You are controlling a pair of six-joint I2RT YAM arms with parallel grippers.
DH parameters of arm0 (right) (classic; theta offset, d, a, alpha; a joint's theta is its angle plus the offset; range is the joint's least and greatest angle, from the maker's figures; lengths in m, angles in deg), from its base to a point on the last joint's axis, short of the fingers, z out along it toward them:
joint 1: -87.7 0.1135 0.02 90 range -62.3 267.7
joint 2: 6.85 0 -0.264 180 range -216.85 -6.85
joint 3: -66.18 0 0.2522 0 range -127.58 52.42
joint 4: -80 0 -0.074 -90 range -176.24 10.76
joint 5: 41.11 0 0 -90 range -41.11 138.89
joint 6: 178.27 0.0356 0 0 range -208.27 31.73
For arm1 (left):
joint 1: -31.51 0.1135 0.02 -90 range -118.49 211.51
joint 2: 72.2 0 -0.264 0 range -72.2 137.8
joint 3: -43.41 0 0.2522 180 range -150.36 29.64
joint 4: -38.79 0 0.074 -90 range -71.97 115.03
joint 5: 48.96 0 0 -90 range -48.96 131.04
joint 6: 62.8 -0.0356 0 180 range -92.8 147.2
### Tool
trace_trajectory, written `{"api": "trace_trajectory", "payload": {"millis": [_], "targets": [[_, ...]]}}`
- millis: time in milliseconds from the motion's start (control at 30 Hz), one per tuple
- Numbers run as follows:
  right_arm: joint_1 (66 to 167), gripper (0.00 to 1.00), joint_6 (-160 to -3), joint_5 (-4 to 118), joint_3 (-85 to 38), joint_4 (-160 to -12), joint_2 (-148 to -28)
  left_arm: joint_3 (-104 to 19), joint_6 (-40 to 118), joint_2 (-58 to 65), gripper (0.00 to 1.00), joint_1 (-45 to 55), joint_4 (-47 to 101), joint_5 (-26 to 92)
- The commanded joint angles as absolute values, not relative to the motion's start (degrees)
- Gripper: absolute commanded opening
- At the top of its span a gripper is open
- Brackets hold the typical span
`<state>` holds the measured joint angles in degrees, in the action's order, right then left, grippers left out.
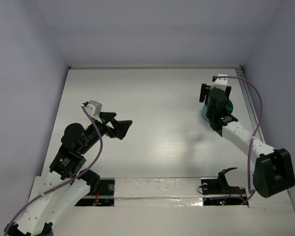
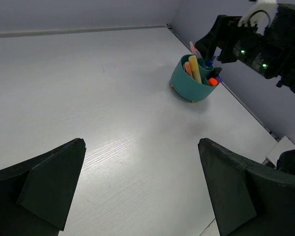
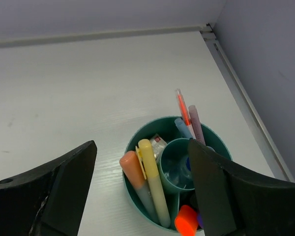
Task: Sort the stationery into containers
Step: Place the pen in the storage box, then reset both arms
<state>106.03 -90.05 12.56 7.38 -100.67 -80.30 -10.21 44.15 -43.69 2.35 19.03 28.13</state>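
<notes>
The round teal organiser point(image 3: 137, 196) stands at the far right of the table, also in the left wrist view point(image 2: 184, 81) and mostly hidden under my right gripper in the top view point(image 1: 229, 107). It holds a yellow marker point(image 3: 153, 179), an orange-capped highlighter point(image 3: 133, 172), a thin pink pen point(image 3: 182, 105), a purple marker point(image 3: 195, 123), a pale blue pen point(image 3: 182, 128), a bright orange stub point(image 3: 186, 220) and a small white wrapped eraser point(image 3: 157, 143). My right gripper point(image 3: 142, 189) is open and empty, just above the organiser. My left gripper point(image 2: 140, 189) is open and empty over bare table at mid-left point(image 1: 123, 126).
The white table point(image 1: 152, 98) is walled by grey panels at the back and sides. A metal rail point(image 3: 246, 103) runs along the right edge close to the organiser. Cables and a black hook point(image 1: 227, 173) sit at the near edge.
</notes>
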Motion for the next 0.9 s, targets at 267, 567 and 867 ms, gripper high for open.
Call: {"api": "trace_trajectory", "payload": {"millis": [267, 567, 867], "targets": [[105.63, 1.00, -72.90, 34.09, 4.96, -92.83, -58.37, -11.58, 44.60, -44.16, 0.99, 5.94, 21.95, 31.98], [105.63, 1.00, -68.50, 47.39, 1.09, -86.41, -42.98, -14.82, 46.71, -44.78, 0.99, 6.46, 21.87, 37.26], [105.63, 1.00, -67.79, 48.28, -0.14, -80.71, -31.38, -21.24, 46.71, -48.02, 0.99, 6.46, 20.47, 43.58]]}}
